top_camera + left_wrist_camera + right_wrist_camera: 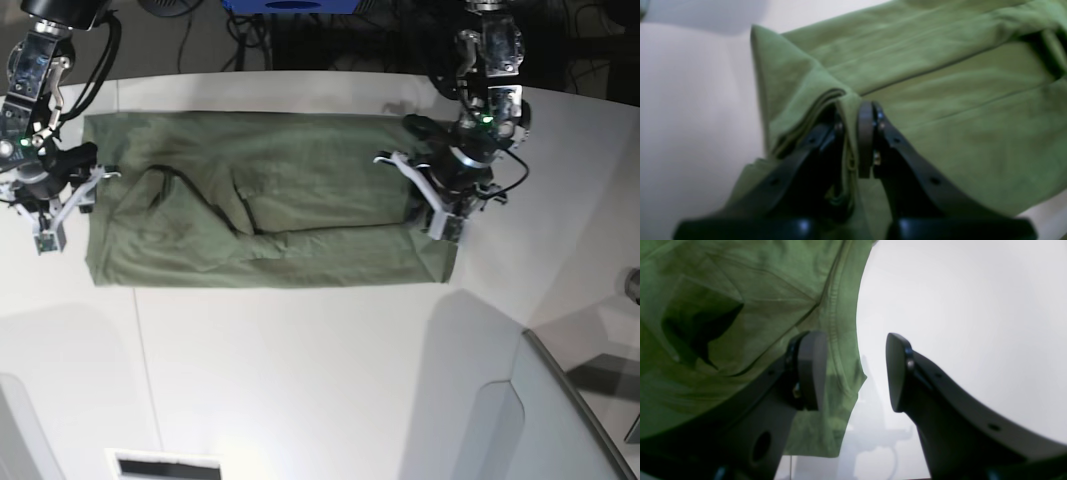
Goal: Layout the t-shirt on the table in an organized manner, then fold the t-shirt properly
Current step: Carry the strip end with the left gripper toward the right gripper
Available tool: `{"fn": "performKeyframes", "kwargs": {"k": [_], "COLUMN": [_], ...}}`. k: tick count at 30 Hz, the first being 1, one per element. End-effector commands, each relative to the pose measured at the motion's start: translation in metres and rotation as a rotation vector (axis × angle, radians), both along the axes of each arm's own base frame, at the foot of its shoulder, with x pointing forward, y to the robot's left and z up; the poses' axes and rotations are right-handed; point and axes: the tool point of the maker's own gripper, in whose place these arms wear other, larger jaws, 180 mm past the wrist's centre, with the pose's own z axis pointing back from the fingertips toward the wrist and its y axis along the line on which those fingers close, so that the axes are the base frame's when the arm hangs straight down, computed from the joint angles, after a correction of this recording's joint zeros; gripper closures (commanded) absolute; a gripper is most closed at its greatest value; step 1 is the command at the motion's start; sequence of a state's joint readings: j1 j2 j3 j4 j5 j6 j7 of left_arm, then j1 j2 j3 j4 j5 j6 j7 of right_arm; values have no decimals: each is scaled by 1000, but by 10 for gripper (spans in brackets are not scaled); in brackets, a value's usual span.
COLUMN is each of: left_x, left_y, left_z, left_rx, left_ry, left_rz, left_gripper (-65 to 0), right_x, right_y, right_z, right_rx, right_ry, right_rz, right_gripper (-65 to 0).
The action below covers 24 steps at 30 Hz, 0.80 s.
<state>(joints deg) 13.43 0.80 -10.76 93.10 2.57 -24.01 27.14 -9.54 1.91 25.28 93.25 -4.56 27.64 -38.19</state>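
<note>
The olive-green t-shirt (pixel 260 200) lies on the white table (pixel 300 380) as a long band, its sides folded inward. My left gripper (pixel 425 205) is at the shirt's right end. In the left wrist view it (pixel 851 136) is shut on a raised fold of the shirt (pixel 940 100), with several layers of cloth bunched beside one finger. My right gripper (pixel 72 207) is at the shirt's left end. In the right wrist view it (pixel 853 373) is open, with one pad (pixel 810 370) over the shirt's hemmed edge (pixel 740 290) and the other over bare table (pixel 957 290).
A grey panel (pixel 560 400) stands at the table's lower right, beside the curved edge. A white slot (pixel 165 465) sits at the front edge. Cables and a blue box (pixel 290 5) lie behind the table. White table (pixel 690 100) lies beyond the held fold.
</note>
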Motion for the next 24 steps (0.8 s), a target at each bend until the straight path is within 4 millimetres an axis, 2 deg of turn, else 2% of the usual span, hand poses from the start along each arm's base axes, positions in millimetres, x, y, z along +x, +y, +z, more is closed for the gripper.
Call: {"fn": "performKeyframes", "kwargs": {"k": [1,7,12,14,24], "left_x": [15,27,36,37,41], "left_y": [-11,-54,-70,-82,-125], "left_z": [16,10,1,0,4], "left_rx": [-23,-48,-86,-93,-85], "left_ry": [-65,-53,-30,-26,-39], "left_rz": [-16,-85,-87,-120,-183], "left_gripper": [0,0,0,0,0], "right_x": [9,10,10,10,11], "right_y": [-5,-4,-4,-4,-4], "right_z": [11,11,11,11,11], "right_rx": [-12,-11,-11,-11,-11], "right_ry": [-43,-44,-43,-43,-46], "right_rz": [0,3,3,3,3], "right_gripper": [-278,-278,-278,-278,-278]}}
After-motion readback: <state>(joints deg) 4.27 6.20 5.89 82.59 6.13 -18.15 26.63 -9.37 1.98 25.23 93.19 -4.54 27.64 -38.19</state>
